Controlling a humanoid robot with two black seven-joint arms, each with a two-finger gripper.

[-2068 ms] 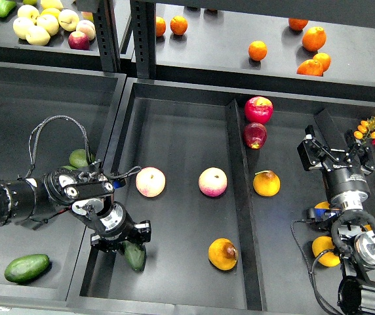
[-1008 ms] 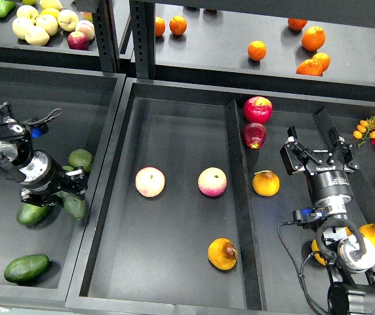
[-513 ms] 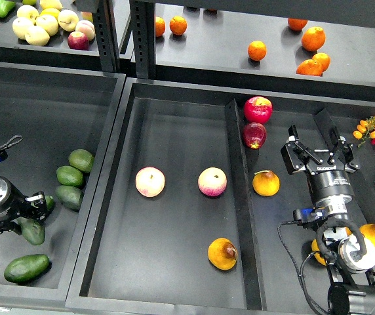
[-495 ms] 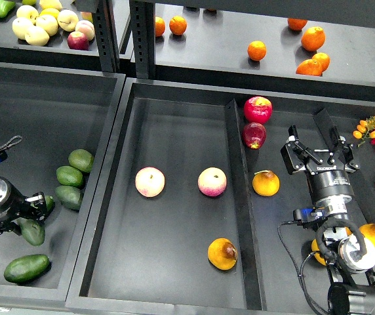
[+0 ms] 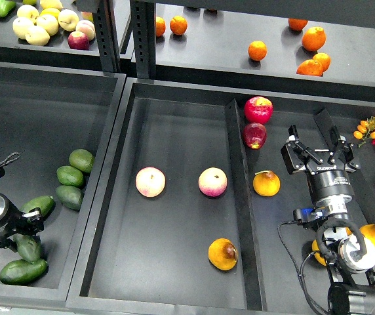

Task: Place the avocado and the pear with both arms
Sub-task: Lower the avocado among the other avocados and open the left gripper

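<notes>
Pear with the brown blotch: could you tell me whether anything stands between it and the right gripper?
Yes: the tray's divider runs between them, with the pear left of it and the right gripper over its right side.

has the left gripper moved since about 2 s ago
Yes. The left gripper, holding the avocado, has gone left across the bin wall from the centre bin into the left bin, down by the other avocados.
</notes>
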